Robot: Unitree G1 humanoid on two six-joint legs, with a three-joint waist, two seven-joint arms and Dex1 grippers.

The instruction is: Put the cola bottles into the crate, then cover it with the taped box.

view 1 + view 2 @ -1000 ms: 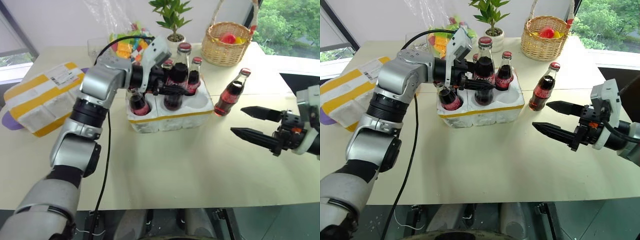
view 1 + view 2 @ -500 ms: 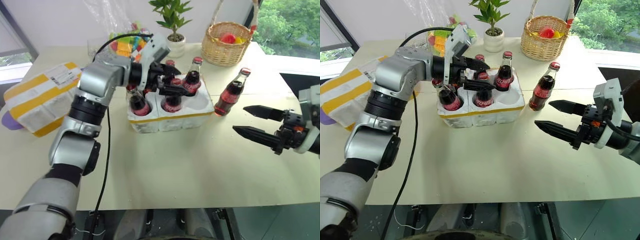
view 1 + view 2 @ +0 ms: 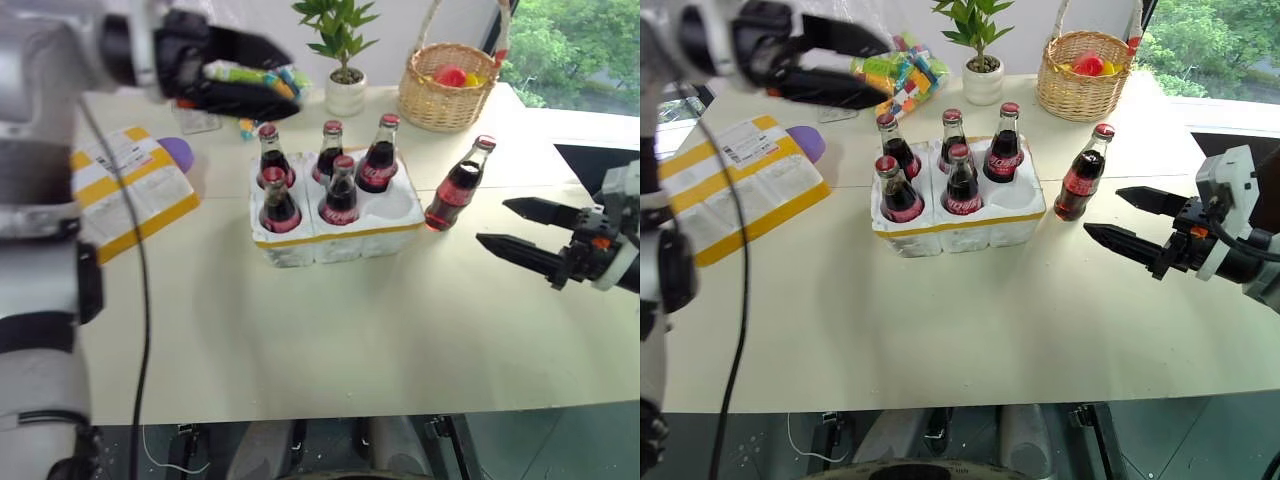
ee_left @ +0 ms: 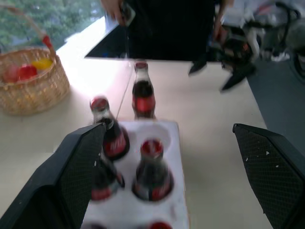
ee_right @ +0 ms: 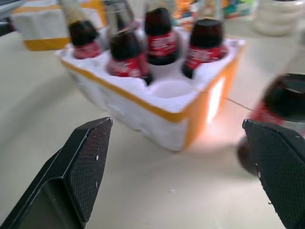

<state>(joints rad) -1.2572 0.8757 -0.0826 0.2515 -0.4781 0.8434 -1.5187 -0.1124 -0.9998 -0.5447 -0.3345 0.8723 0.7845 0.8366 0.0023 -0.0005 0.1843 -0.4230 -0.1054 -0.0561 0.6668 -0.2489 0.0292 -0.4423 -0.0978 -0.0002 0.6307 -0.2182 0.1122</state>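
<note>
- the last loose bottle [image 3: 1081, 182] stood upright on the table [image 3: 940, 320], just beside the crate [image 3: 958, 215] on its right side, long axis vertical.
- five bottles [image 3: 962, 180] sat in the crate's wells; the near right well [image 3: 1016, 196] lay bare.
- the right gripper [image 3: 1120, 220] was the nearer one, jaws spread and holding nothing, pointing level toward the loose bottle from its right.
- the left gripper [image 3: 855, 68] hung high and off to the left, jaws released, empty.
- the taped box [image 3: 740, 190] lay left of the crate.
</note>
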